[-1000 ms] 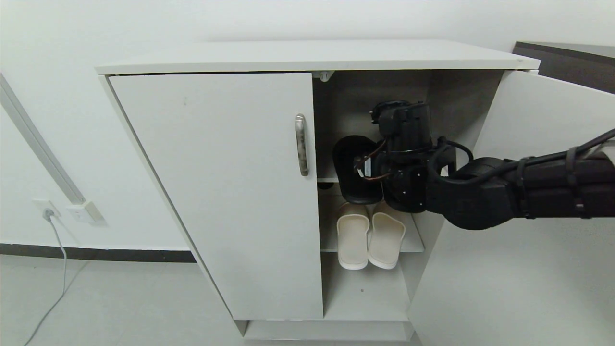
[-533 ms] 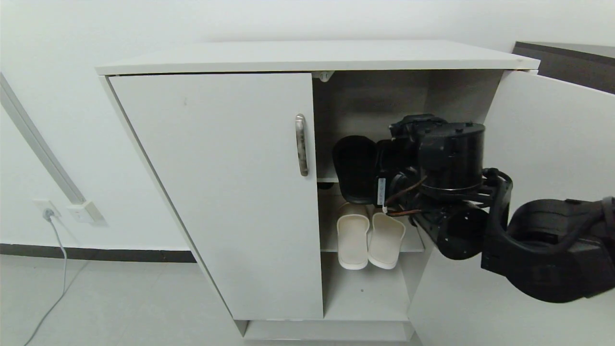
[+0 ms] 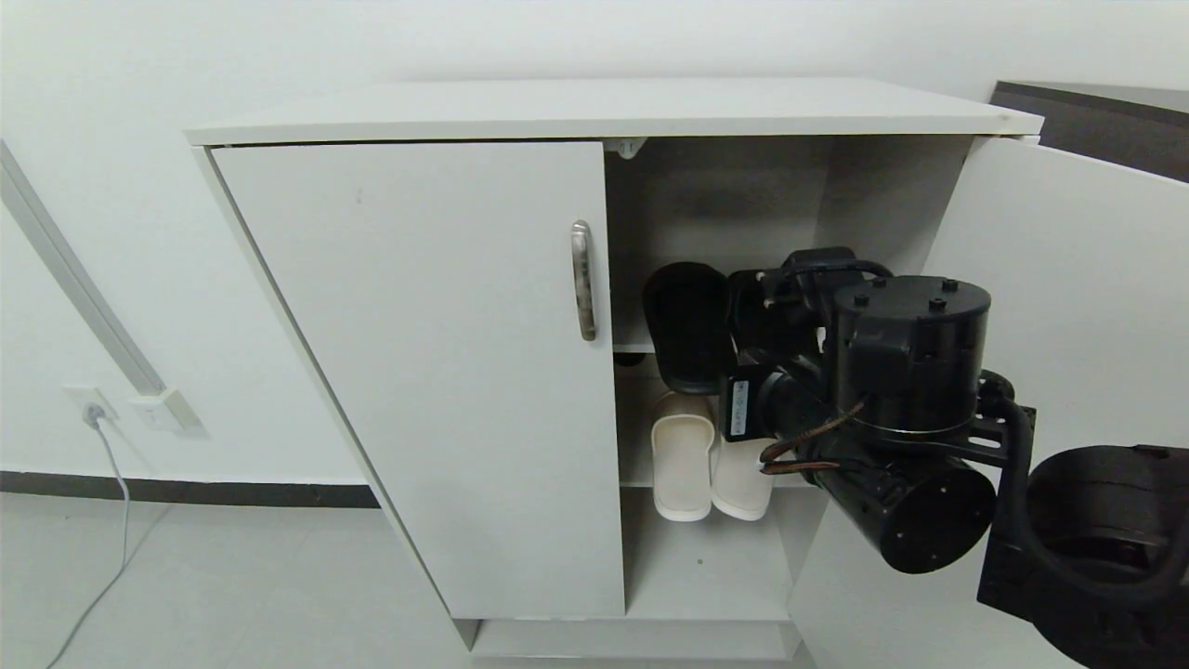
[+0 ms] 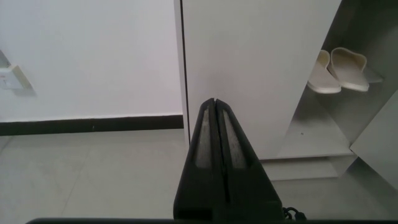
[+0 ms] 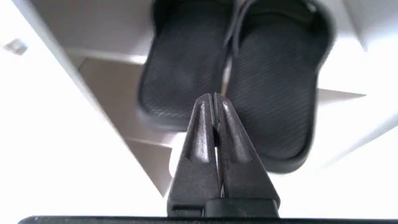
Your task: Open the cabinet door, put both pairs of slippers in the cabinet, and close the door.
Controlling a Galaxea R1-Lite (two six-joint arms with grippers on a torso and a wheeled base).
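Sitting side by side on the upper shelf [image 3: 633,348] of the cabinet [image 3: 594,107], the black slippers [image 3: 687,325] are stowed, as are the cream slippers [image 3: 683,455] on the middle shelf [image 3: 636,483]. The right door [image 3: 1050,269] stands wide open (closing it seems all that remains). The right gripper [image 5: 216,102], fingers pressed together on nothing, hangs just before the black slippers; the left gripper [image 4: 214,106], likewise empty and pressed together, faces the closed left door [image 3: 418,372].
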